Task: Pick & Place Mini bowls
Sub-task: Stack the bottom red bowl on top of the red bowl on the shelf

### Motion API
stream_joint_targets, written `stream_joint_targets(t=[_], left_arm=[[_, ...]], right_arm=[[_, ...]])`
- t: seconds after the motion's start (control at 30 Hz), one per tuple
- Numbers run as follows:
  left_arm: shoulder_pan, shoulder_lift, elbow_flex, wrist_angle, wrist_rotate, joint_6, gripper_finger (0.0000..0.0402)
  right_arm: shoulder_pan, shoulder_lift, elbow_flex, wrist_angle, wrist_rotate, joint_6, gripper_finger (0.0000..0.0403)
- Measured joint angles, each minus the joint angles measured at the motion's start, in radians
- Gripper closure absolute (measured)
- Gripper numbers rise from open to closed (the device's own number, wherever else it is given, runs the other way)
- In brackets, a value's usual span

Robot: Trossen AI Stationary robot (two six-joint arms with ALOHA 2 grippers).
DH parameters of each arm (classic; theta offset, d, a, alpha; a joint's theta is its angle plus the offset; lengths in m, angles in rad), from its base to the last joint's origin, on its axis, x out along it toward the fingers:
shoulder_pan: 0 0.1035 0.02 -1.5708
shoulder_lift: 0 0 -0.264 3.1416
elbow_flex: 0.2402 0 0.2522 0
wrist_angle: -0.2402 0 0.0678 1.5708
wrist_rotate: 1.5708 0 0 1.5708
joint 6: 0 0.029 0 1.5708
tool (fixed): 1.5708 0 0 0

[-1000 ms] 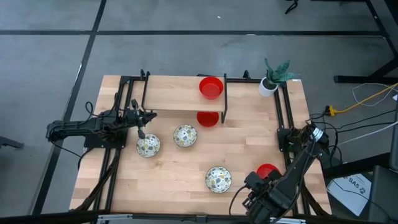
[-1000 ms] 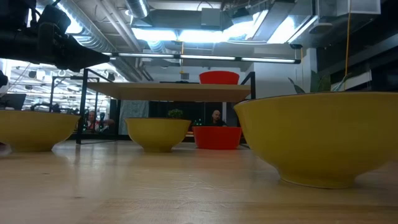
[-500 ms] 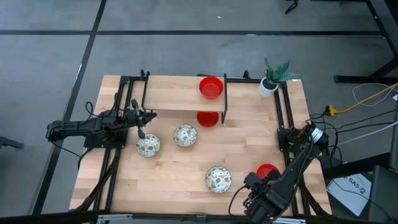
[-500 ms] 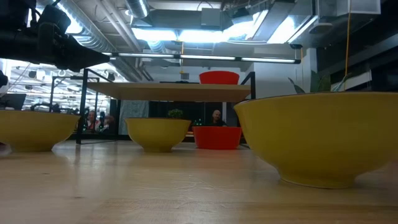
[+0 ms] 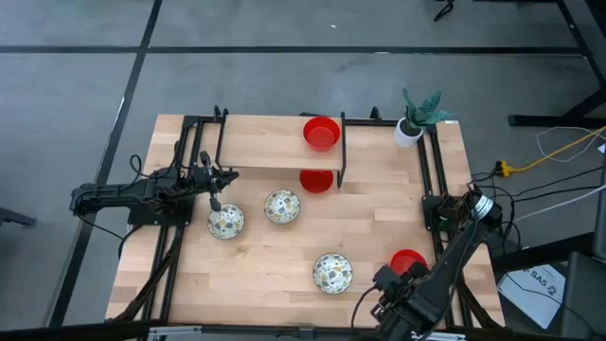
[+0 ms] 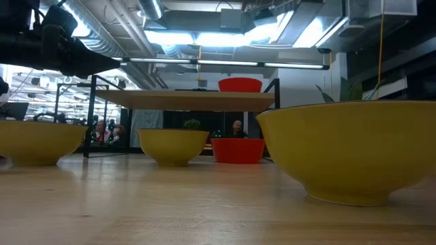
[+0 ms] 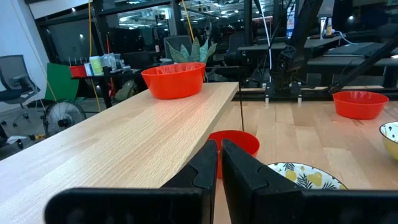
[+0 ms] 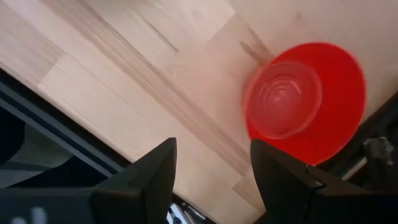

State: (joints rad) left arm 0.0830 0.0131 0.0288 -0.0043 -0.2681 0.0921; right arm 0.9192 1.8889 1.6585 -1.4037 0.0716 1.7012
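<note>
A wooden table (image 5: 284,275) carries a raised shelf (image 5: 275,152) with one red bowl (image 5: 321,133) on top and another (image 5: 315,180) beneath. Three patterned bowls (image 5: 281,206) sit mid-table. The right gripper (image 5: 393,294), fingers spread and empty, hovers near a third red bowl (image 5: 408,260). The left gripper (image 5: 214,201), closed and empty, is at the left.

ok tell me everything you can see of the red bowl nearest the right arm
A small, round, plain bright red bowl of glossy, plastic-looking material, standing upright and empty on the wooden table near its right edge. Its flat inner bottom catches the light. The right gripper hangs beside it, jaws open, touching nothing.
</note>
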Motion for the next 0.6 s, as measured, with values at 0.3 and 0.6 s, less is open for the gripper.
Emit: stream_joint_targets(t=[0.3, 0.6], left_arm=[[0.000, 0.000, 0.000, 0.000, 0.000, 0.000, 0.0384], [0.000, 0.000, 0.000, 0.000, 0.000, 0.000, 0.0382]], right_arm=[[0.000, -0.001, -0.069, 0.060, -0.022, -0.003, 0.0199], [-0.004, -0.003, -0.130, 0.096, -0.073, -0.007, 0.0199]])
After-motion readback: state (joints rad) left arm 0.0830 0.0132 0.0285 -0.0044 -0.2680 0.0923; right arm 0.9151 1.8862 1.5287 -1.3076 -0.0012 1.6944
